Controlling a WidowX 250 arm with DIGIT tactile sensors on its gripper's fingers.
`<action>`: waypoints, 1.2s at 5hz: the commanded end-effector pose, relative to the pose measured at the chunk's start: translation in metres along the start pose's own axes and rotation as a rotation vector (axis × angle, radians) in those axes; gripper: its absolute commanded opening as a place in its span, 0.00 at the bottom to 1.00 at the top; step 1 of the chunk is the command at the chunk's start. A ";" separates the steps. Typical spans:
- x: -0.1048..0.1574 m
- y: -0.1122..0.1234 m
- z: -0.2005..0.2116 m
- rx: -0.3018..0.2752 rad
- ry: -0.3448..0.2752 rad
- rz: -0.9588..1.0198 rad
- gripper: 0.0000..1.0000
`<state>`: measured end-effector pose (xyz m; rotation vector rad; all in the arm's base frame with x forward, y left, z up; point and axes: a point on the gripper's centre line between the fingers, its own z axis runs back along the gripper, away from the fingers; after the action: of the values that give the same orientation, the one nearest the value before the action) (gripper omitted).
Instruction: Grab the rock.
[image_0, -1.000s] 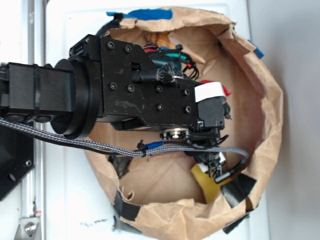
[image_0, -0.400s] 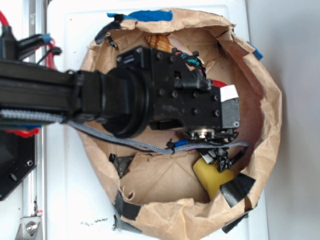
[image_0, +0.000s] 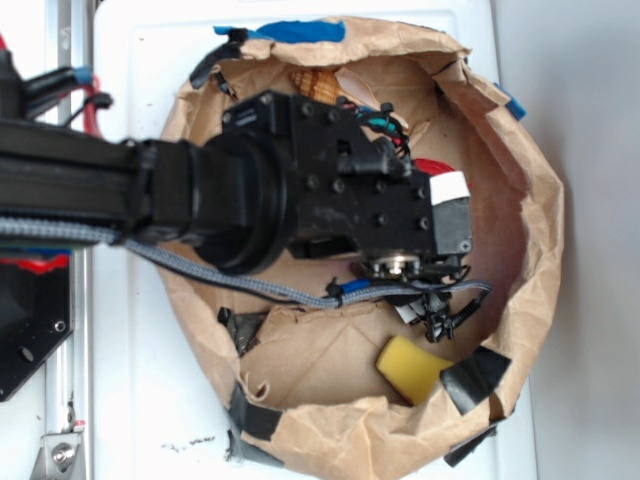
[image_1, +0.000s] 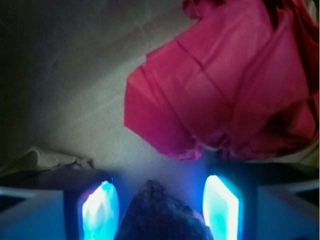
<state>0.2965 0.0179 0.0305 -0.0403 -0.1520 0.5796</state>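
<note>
At the bottom middle of the wrist view the rock (image_1: 160, 212) sat between the two lit fingers (image_1: 100, 210) of the tool (image_1: 160, 210). The jaws had closed, with a finger against each side of the stone, so I judged it gripped. Just beyond it, filling the upper right, lay the red cloth (image_1: 225, 85) on the brown paper. From outside, the arm (image_0: 300, 195) covered the middle of the paper bag (image_0: 540, 230), hiding the rock; a yellow sponge (image_0: 412, 367) lay at lower right. Lifting seemed to remain.
</note>
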 end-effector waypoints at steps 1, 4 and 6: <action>0.002 0.000 0.040 -0.082 -0.008 -0.038 0.00; -0.012 0.019 0.131 -0.270 0.185 -0.456 0.00; -0.003 0.013 0.141 -0.138 0.038 -0.513 0.00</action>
<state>0.2571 0.0204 0.1458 -0.1459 -0.0832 0.0661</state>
